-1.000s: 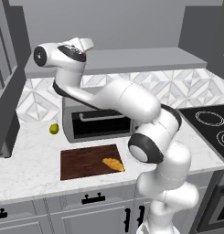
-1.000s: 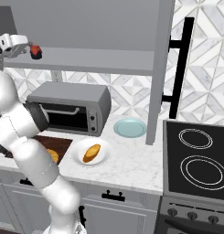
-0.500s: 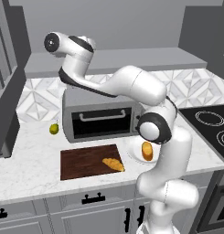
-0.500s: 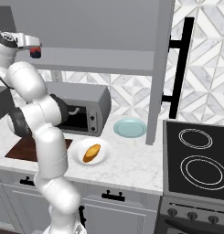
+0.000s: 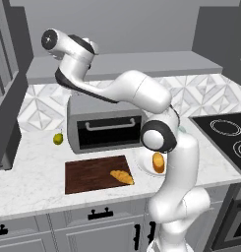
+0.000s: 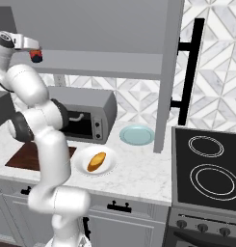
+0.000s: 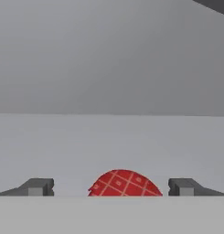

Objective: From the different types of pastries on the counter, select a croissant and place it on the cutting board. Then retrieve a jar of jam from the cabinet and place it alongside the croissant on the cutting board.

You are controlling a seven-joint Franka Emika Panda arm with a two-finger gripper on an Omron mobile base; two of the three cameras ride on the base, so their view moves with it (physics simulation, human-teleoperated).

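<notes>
The cabinet (image 5: 122, 64), a matte grey wall unit with a long flat ledge, is where I have the arm raised, above the white marble counter (image 5: 33, 182). On that counter the silver toaster oven (image 5: 105, 123) stands behind the dark brown cutting board (image 5: 90, 173), and the golden croissant (image 5: 122, 176) lies on the board's right end. Just right of the board a white plate (image 6: 107, 166) holds the orange-yellow roll (image 6: 96, 161). The jar of jam (image 7: 125, 184) sits between the fingers of my gripper (image 7: 111, 187), whose jaws stand wide of it, not touching.
</notes>
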